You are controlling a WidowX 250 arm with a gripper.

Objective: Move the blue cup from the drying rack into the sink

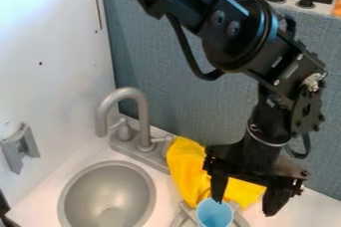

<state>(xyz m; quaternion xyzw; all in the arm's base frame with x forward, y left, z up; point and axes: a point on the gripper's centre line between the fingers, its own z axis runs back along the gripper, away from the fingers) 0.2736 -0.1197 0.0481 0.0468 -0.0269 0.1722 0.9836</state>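
1. Your black two-finger pincer (246,202) hangs wide and empty, one finger by the light-blue round cup (214,215), at eight o'clock; you cannot tell contact.
2. Its mouth faces up, presumably for access; crumpled yellow cloth (186,170) lies toward ten.

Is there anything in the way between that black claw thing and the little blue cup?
Nothing visible stands between the gripper and the blue cup. One fingertip appears right at the cup's rim, though I can't tell whether it touches. The yellow cloth lies behind the cup, and the faucet stands off by the sink.
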